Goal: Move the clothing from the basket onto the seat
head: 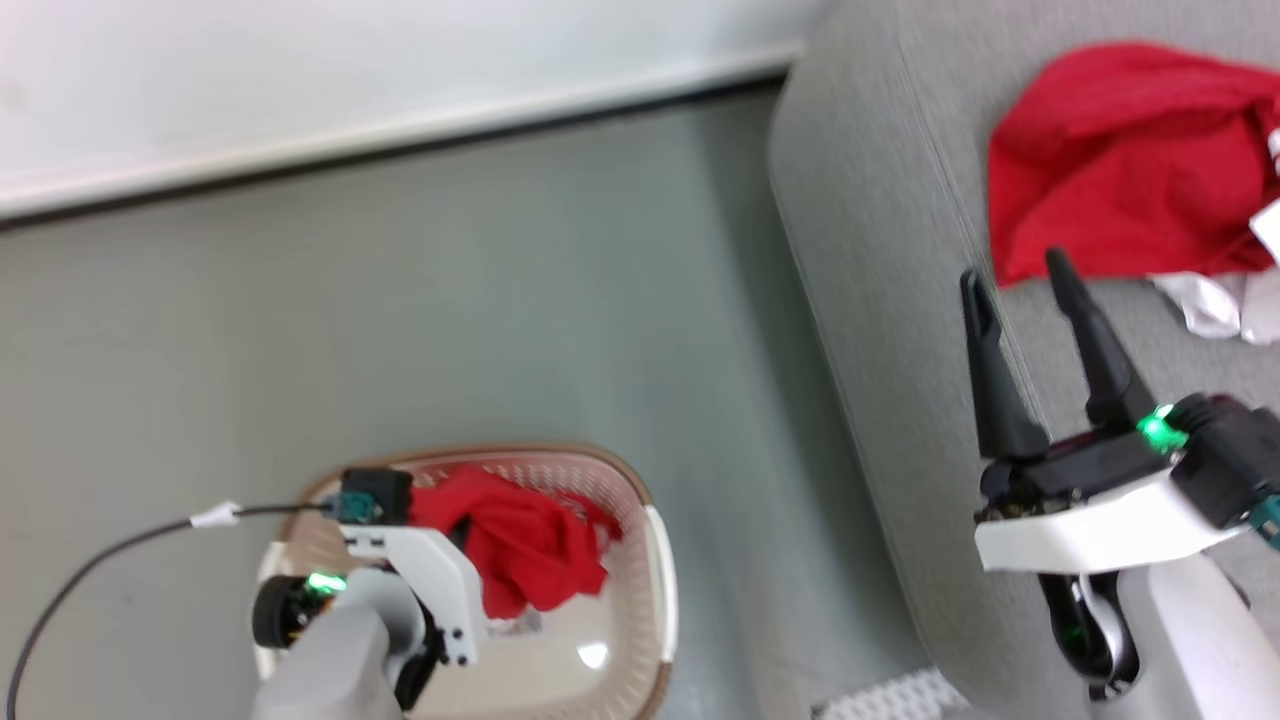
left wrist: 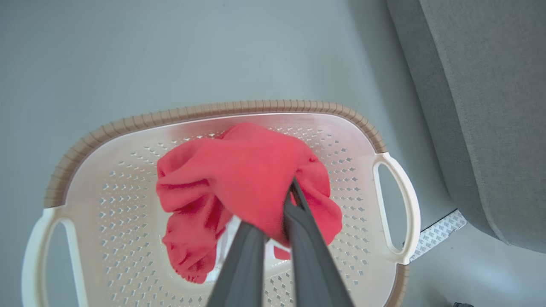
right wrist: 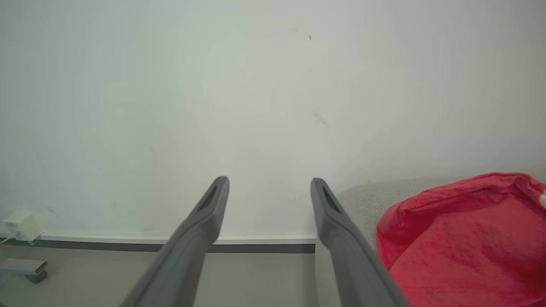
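Observation:
A red piece of clothing [left wrist: 239, 179] hangs bunched over the cream basket [left wrist: 358, 170], and my left gripper [left wrist: 290, 192] is shut on its fabric from above. In the head view that garment [head: 520, 545] sits inside the basket [head: 655, 560], partly behind my left wrist. Another red garment [head: 1120, 160] with white trim lies crumpled on the grey seat [head: 880, 250]. My right gripper [head: 1015, 275] stands open over the seat's edge, just short of that garment [right wrist: 465, 243], with nothing between its fingers [right wrist: 213, 200].
Grey floor [head: 450, 300] runs between basket and seat. A white wall with a skirting board [head: 400, 130] stands behind. A black cable [head: 100, 560] trails left of the basket. A small white box [right wrist: 21, 224] sits low on the wall.

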Motion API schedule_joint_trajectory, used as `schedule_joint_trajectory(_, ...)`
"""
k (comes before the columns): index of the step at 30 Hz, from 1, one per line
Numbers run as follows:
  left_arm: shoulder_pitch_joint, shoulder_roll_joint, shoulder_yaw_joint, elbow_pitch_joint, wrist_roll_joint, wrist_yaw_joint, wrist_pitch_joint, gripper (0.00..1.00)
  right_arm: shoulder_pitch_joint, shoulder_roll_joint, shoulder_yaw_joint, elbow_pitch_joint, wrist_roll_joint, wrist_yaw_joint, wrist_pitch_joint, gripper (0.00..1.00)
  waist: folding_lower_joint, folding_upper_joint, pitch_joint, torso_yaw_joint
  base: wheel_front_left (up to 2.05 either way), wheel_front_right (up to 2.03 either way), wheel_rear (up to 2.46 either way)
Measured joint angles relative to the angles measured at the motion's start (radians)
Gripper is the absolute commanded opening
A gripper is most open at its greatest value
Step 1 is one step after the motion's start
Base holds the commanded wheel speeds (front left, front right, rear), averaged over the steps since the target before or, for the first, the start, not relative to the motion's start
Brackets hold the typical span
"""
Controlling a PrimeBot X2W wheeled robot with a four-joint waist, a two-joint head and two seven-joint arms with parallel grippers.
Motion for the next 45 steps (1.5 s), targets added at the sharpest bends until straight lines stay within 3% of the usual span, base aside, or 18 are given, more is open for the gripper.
schedule_joint_trajectory(13,0.124,-0.020,-0.188,-0.127,-0.142,0.000,-0.082,0.00,0.090,-0.049,0.036,0.083,0.028,0.000,0.000,1.00,-0.0001,0.0000,-0.239,0.118,0.00,0.00,0.00)
schedule_joint_trajectory(24,0.161,0.009,-0.297,-0.283,-0.212,0.000,-0.135,0.00,0.162,-0.070,0.055,0.120,0.051,0.000,0.000,1.00,0.0000,0.0000,-0.403,0.205,0.00,0.00,0.00)
schedule_joint_trajectory(31,0.160,0.052,-0.302,-0.467,-0.228,-0.002,-0.151,0.00,0.181,-0.075,0.070,0.123,0.061,0.000,0.000,1.00,-0.0001,0.0000,-0.468,0.247,0.00,0.00,0.00)
schedule_joint_trajectory(45,0.171,0.186,-0.264,-0.911,-0.206,0.087,-0.083,0.00,0.202,-0.064,0.116,0.132,0.080,0.000,0.000,1.00,0.0001,0.0000,-0.509,0.239,0.00,0.00,0.00)
